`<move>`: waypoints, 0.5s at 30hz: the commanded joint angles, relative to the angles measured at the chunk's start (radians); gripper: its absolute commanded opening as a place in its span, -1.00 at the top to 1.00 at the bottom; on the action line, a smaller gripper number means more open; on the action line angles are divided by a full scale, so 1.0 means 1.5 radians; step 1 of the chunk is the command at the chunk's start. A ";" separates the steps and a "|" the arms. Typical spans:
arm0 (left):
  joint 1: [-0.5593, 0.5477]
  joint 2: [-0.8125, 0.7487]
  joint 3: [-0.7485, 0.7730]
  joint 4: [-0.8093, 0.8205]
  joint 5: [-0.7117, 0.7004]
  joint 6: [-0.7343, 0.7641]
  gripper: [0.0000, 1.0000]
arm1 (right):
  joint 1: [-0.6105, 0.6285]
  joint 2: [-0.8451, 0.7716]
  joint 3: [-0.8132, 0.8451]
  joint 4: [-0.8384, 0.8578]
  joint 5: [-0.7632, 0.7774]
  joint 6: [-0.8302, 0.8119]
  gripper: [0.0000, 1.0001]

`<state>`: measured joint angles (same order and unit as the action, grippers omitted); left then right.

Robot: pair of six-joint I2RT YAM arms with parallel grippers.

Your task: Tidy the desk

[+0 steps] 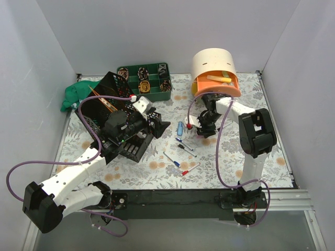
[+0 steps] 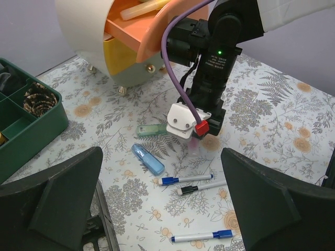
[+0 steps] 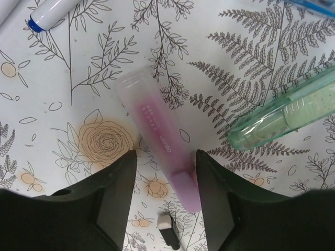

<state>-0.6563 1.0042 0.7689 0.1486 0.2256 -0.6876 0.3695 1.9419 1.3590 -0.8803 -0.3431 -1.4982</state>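
Our left pincer (image 2: 161, 167) stands wide apart above the floral bench (image 2: 272, 115). Between its fingers we see the right pincer (image 2: 198, 138) lowered onto the bench. Just beside it lie a green highlighter (image 2: 149, 129) and a blue highlighter (image 2: 147, 159), with three markers (image 2: 186, 179) nearer to us. A green tray (image 2: 36, 130) is at the left.

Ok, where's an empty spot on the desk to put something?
Bare: the desk strip between the right arm and the right wall, and the front edge below the pens. Crowded: the middle around the pens, the back left by rack and tray.
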 commanded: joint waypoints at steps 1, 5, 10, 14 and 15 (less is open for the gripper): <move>0.001 -0.013 0.014 -0.008 0.000 0.011 -0.97 | 0.014 0.007 -0.006 0.002 0.017 0.012 -0.10; 0.001 -0.015 0.014 -0.008 -0.001 0.013 -0.96 | 0.025 -0.001 -0.026 0.008 0.021 0.015 0.06; 0.000 -0.017 0.014 -0.009 0.000 0.013 -0.96 | 0.033 -0.024 -0.070 0.049 0.033 0.049 0.37; 0.000 -0.018 0.014 -0.008 -0.002 0.013 -0.96 | 0.036 -0.070 -0.117 0.083 0.022 0.088 0.68; 0.000 -0.018 0.014 -0.009 -0.001 0.013 -0.97 | 0.037 -0.084 -0.125 0.094 0.011 0.109 0.70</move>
<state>-0.6567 1.0042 0.7689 0.1383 0.2253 -0.6842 0.4103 1.8683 1.2476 -0.7750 -0.3038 -1.4235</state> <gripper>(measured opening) 0.982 0.329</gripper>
